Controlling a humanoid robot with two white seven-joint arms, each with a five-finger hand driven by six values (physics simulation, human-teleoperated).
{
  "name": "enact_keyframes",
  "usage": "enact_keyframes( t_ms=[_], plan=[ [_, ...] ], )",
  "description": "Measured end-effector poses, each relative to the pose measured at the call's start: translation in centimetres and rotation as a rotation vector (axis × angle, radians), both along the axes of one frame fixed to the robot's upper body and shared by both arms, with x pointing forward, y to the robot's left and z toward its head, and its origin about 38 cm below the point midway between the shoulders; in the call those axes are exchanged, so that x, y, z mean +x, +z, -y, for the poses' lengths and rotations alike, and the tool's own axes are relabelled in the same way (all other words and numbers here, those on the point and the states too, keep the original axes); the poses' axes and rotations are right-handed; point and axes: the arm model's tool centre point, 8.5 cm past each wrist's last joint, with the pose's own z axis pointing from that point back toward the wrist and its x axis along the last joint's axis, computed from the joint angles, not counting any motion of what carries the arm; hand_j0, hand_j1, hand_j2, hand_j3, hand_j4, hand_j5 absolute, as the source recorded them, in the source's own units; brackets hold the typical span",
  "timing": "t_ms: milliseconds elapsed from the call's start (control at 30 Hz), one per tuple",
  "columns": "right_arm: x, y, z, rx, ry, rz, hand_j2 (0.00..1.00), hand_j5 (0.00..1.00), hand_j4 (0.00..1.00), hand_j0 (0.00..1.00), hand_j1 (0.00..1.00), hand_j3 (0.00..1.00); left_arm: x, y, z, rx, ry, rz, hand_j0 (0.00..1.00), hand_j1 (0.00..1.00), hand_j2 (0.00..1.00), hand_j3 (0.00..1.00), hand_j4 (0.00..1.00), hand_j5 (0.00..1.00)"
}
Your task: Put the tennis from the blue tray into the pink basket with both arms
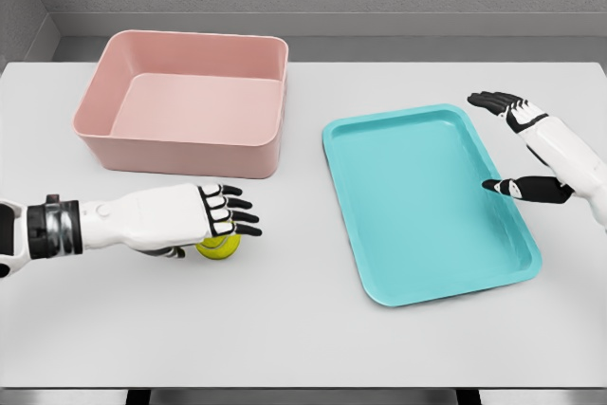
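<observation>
- Left hand (204, 218): palm down, fingers curled over the tennis ball (219, 248), which is seen just beneath the fingertips, on the white surface (285, 329).
- Blue tray (427, 201): right of the ball, well apart.
- Right hand (522, 144): fingers spread, nothing held, over the tray's right edge.
- Pink basket (185, 101): behind the left hand.
</observation>
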Motion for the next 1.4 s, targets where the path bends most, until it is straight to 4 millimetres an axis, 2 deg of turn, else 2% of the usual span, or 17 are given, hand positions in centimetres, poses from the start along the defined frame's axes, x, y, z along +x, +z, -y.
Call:
enact_keyframes(
  t_ms=[433, 700, 1233, 1367, 1400],
  plan=[
    [0.0, 0.0, 0.1, 0.001, -0.002, 0.0, 1.0, 1.0, 1.0, 1.0, 1.0, 1.0, 0.7, -0.6, -0.4, 0.007, 0.023, -0.01, 1.0, 1.0, 1.0, 1.0, 1.0, 1.0],
    [0.0, 0.0, 0.1, 0.001, -0.003, -0.002, 1.0, 1.0, 1.0, 1.0, 1.0, 1.0, 1.5, -1.0, 0.1, 0.006, 0.026, -0.013, 1.0, 1.0, 1.0, 1.0, 1.0, 1.0],
    [-0.1, 0.0, 0.1, 0.002, -0.003, -0.001, 1.0, 1.0, 1.0, 1.0, 1.0, 1.0, 1.7, -2.8, 0.1, 0.018, 0.038, -0.055, 1.0, 1.0, 1.0, 1.0, 1.0, 1.0],
    [-0.1, 0.0, 0.1, 0.001, -0.004, -0.001, 1.0, 1.0, 1.0, 1.0, 1.0, 1.0, 1.6, -3.0, 0.1, 0.023, 0.038, -0.062, 0.91, 0.91, 0.91, 0.91, 0.91, 0.91],
    [-0.1, 0.0, 0.1, 0.001, -0.004, -0.001, 1.0, 1.0, 1.0, 1.0, 1.0, 1.0, 1.6, -3.1, 0.1, 0.026, 0.038, -0.064, 0.85, 0.85, 0.85, 0.85, 0.85, 0.85]
  ],
)
